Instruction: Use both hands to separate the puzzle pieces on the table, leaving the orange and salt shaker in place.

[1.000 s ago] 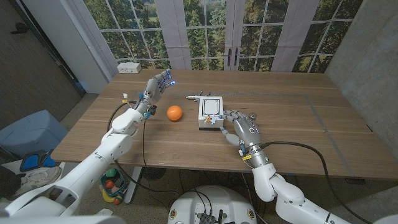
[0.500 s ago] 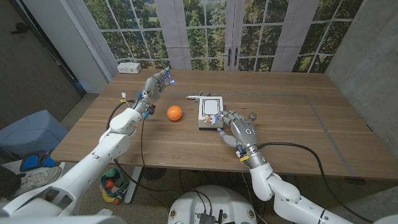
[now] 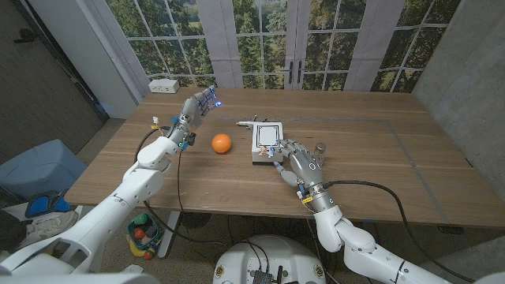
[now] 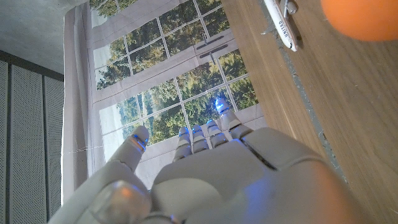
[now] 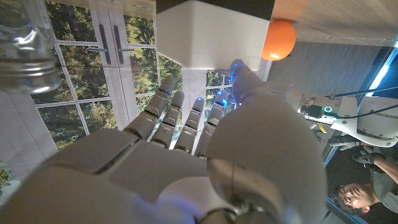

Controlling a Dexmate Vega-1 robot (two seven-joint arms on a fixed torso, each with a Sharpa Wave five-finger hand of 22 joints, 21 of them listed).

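The puzzle [image 3: 267,142] is a white square block with a dark outline on top, lying at the table's middle. Its white side [image 5: 211,37] fills the space just ahead of my right hand [image 5: 186,155]. My right hand [image 3: 298,162] sits at the block's near right corner, fingers spread and reaching its edge, holding nothing. The orange [image 3: 221,143] lies left of the block, also seen as an orange ball [image 5: 278,38]. The glass salt shaker [image 3: 320,147] stands just right of my right hand, partly hidden by it. My left hand [image 3: 201,102] hovers over the far left of the table, fingers extended and empty.
A thin white object like a model plane [image 3: 246,124] lies beyond the puzzle's far left corner, and the same plane [image 4: 283,25] appears near the orange [image 4: 367,18]. A white socket box [image 3: 164,85] sits at the table's far left edge. A person [image 5: 351,196] shows beyond my left arm.
My right hand has slid forward and left, its fingers closing in on the puzzle's near right corner. The left hand has stayed where it was.
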